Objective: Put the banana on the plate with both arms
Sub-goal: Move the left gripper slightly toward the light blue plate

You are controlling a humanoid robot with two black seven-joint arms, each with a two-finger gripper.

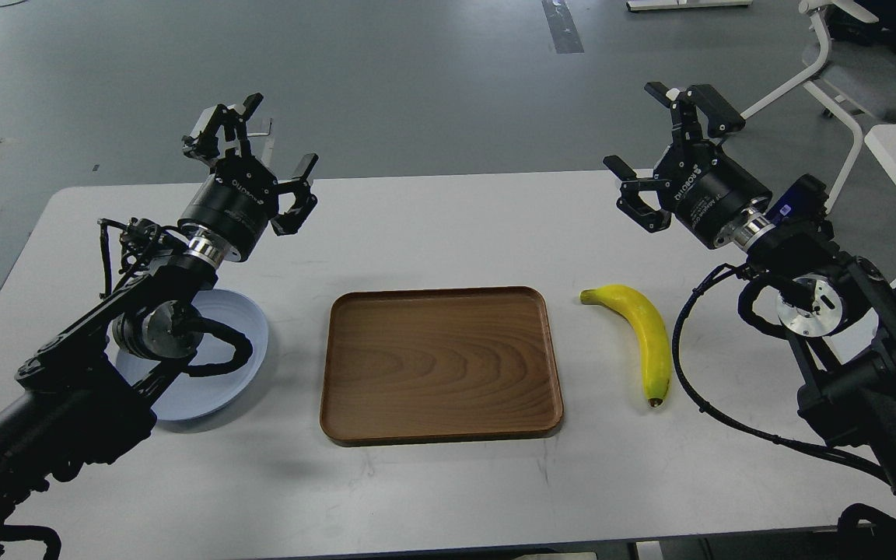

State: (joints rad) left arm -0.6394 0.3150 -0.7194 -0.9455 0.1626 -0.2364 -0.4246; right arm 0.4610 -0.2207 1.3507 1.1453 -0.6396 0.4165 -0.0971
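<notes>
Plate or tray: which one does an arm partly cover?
The plate, the round blue-grey one on the left; the left arm crosses over it. The brown tray lies uncovered mid-table.

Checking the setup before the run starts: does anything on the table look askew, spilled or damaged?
Nothing stands out. The banana lies whole right of the tray; the plate sits flat to its left, partly hidden by the left arm. Both grippers hang open and hold nothing.

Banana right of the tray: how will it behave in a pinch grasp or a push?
The banana looks smooth and glossy, so it may slip in a light pinch. It lies flat on its curved side on the table, so a push would probably pivot it, not roll it. Likely soft: hard squeezing could bruise it.
</notes>
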